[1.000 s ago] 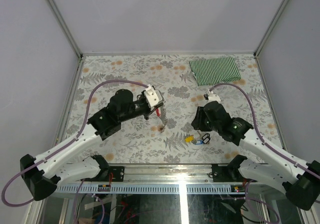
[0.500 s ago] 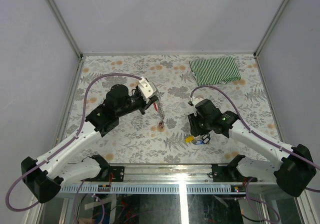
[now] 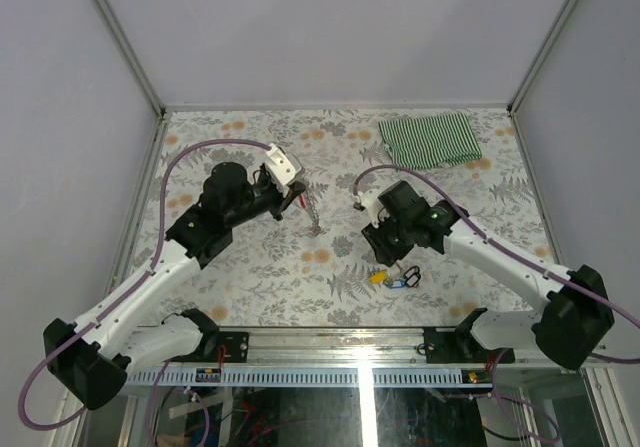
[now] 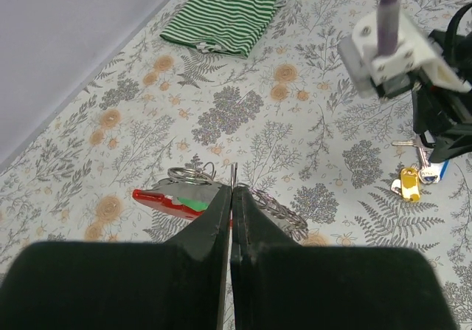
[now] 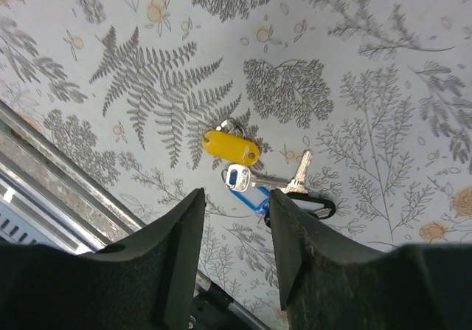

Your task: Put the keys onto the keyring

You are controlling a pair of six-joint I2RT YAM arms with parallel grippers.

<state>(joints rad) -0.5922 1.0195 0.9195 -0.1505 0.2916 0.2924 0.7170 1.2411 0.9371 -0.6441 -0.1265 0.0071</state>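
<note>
— What has changed?
— The left gripper [image 4: 232, 193], pinching the keyring [image 4: 158, 197], has raised it. The right gripper [image 5: 236, 197], fingers spread, has swung over the keys [image 5: 232, 148] on the table [image 5: 354, 64]. Pickup likely follows.

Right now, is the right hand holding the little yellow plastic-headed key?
No, the open right hand hovers above the yellow plastic-headed key lying on the flowered table.

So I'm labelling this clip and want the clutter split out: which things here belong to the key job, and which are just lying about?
Part of the job:
- keyring, clamped in the shut left gripper
- yellow key and blue key, on the table under the open right gripper

Lying about:
- striped cloth
- small black loop beside the keys
</note>
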